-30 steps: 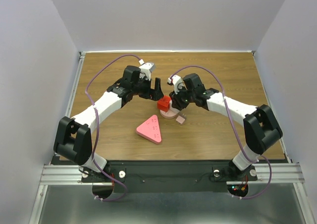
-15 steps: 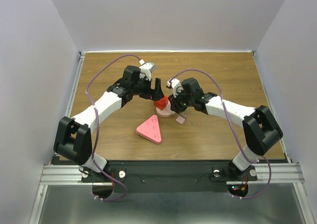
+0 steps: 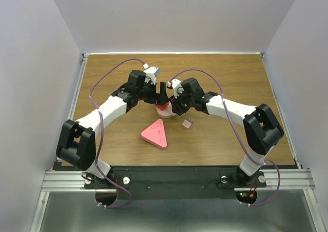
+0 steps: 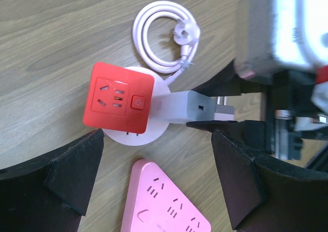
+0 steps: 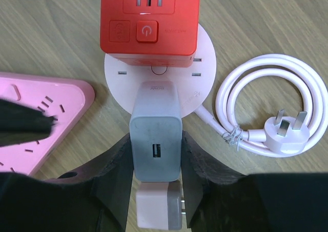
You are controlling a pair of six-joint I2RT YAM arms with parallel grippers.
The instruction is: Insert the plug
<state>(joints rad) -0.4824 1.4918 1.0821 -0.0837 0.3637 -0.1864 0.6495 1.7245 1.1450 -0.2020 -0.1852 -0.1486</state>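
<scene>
My right gripper (image 5: 155, 151) is shut on the plug (image 5: 155, 139), a grey USB charger block. Its front end lies over the round pale socket disc (image 5: 205, 52), just right of the red cube adapter (image 5: 149, 19) that sits on the disc. I cannot see the plug's prongs. In the left wrist view the plug (image 4: 179, 108) points sideways at the red cube (image 4: 119, 96). My left gripper (image 4: 156, 183) hangs open above them, holding nothing. From above, the left gripper (image 3: 161, 95) and right gripper (image 3: 173, 107) meet over the red cube (image 3: 163, 107).
A pink triangular power strip (image 3: 156, 133) lies nearer the table's front. A small pink charger (image 3: 187, 123) lies on the table to its right, clear of my right fingers (image 5: 118, 175). The disc's white cable (image 5: 271, 114) is coiled beside it, its own plug loose.
The right arm has moved left with the plug, and the disc with the red cube has shifted left under the left gripper. The small pink charger has stayed put.
</scene>
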